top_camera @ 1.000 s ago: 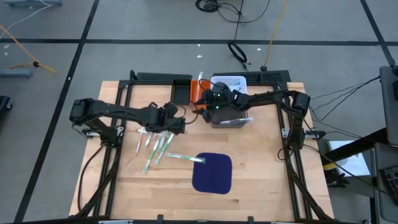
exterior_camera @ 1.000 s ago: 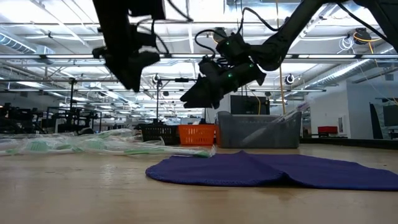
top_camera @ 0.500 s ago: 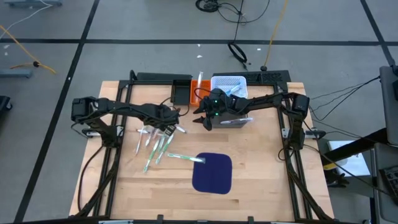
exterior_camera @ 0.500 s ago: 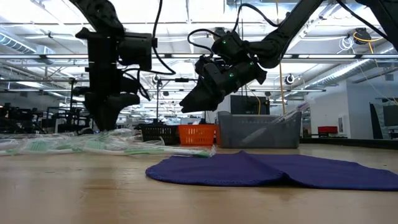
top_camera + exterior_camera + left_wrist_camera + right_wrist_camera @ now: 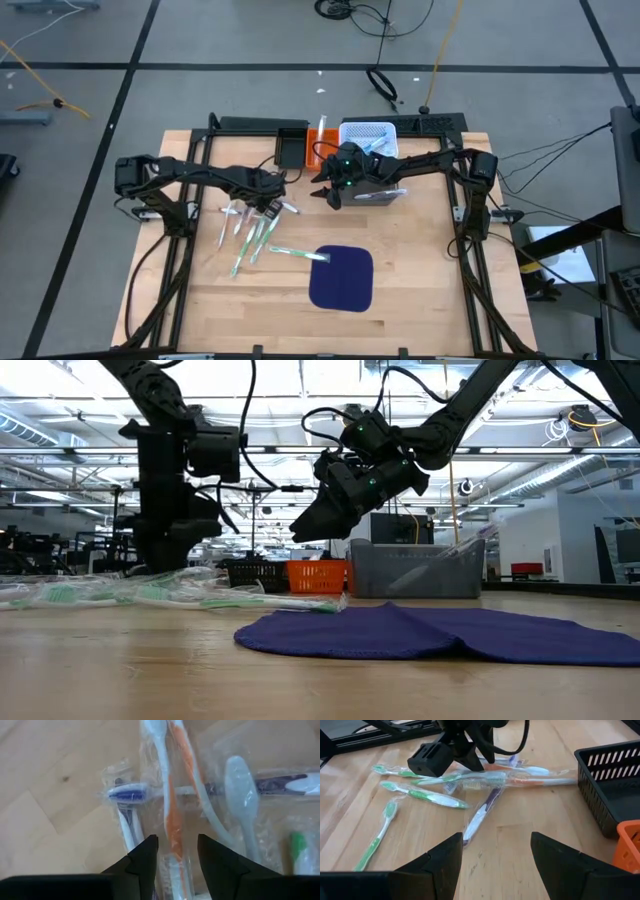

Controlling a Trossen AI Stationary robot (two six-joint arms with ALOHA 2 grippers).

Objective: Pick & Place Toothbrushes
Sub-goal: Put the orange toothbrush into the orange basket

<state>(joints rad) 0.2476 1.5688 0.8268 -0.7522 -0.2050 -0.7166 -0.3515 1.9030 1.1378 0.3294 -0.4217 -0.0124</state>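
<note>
Several toothbrushes point(image 5: 250, 225) in clear wrappers lie in a loose pile on the wooden table, left of centre. One of them point(image 5: 298, 253) rests its end on the dark blue mat point(image 5: 341, 277). My left gripper point(image 5: 177, 842) points down into the pile, open. One finger stands on each side of a wrapped orange-and-white toothbrush point(image 5: 172, 815), with a blue one point(image 5: 127, 795) and a white one point(image 5: 240, 785) beside it. My right gripper point(image 5: 495, 837) hangs open in the air, right of the pile point(image 5: 470, 780), with nothing between its fingers. My left gripper comes at the orange-and-white toothbrush from above, its fingers point(image 5: 145, 857) across the handle, which lies flat on the table. Whether the fingers touch the toothbrush or its wrapper I cannot tell.
A grey bin point(image 5: 415, 570) stands at the far middle under the right arm. Behind it sit a white basket point(image 5: 368, 135), an orange basket point(image 5: 318, 148) and a black one point(image 5: 292, 148). Bare wood lies near the front edge.
My left gripper has come down onto the toothbrush pile and tipped from slanting to pointing nearly straight down. My right gripper has shifted a little from over the grey bin toward the pile, staying open. The toothbrushes have not moved.
</note>
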